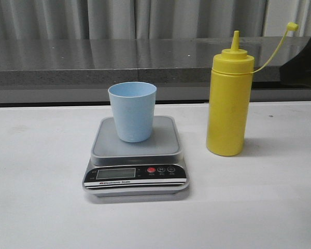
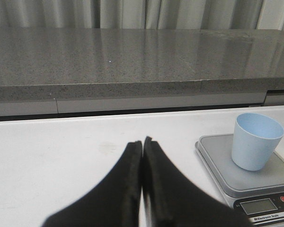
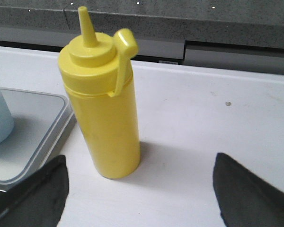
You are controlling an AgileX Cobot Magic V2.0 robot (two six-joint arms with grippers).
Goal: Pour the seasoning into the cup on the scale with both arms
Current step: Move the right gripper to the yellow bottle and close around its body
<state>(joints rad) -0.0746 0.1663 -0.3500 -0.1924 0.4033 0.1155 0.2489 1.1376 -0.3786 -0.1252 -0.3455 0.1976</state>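
The light blue cup (image 1: 132,111) stands upright on the platform of the silver-grey scale (image 1: 136,155). To its right the yellow seasoning bottle (image 1: 228,104) stands upright on the table, its cap off and dangling on the tether (image 1: 292,26). Only my right gripper shows in the front view, at the right edge. In the left wrist view my left gripper (image 2: 143,143) is shut and empty, above bare table left of the scale (image 2: 236,175) and cup (image 2: 255,141). In the right wrist view my right gripper (image 3: 141,163) is wide open just short of the seasoning bottle (image 3: 103,104), whose base lies nearer one finger.
A white table (image 1: 41,197) carries everything. A grey stone ledge (image 1: 93,59) runs along the far edge with curtains behind. The dark shape at the far right is my right gripper, in the air above the table.
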